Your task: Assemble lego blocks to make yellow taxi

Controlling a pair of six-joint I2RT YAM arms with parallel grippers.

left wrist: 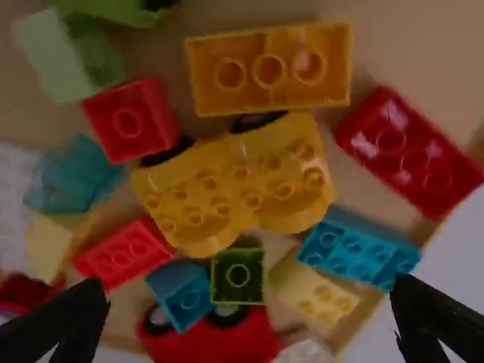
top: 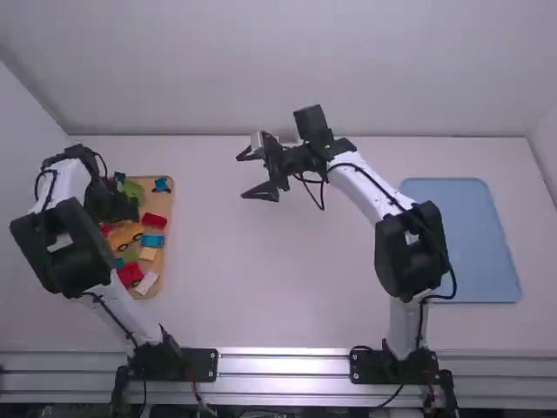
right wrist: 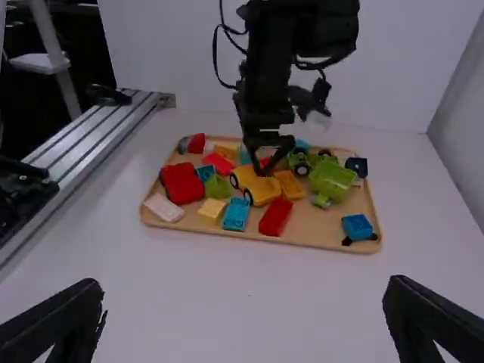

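Yellow toy-car base [left wrist: 238, 185] lies among loose bricks in the tan, round-cornered tray [right wrist: 318, 233], its smooth plastic topped with rows of round studs, one long edge scalloped, black wheels along the other. Beside it, an orange brick [left wrist: 268, 69] shows three hollow tubes in its open underside; a glossy red brick [left wrist: 412, 151] does likewise. The left gripper [top: 113, 205] is over the tray, fingers wide apart and empty. The right gripper [top: 244, 176] is above the smooth white table [top: 261, 279], also spread wide and empty.

Over the desk [top: 270, 287], the left end effector [top: 113, 205] is held open at left, the right end effector [top: 241, 177] near the middle.
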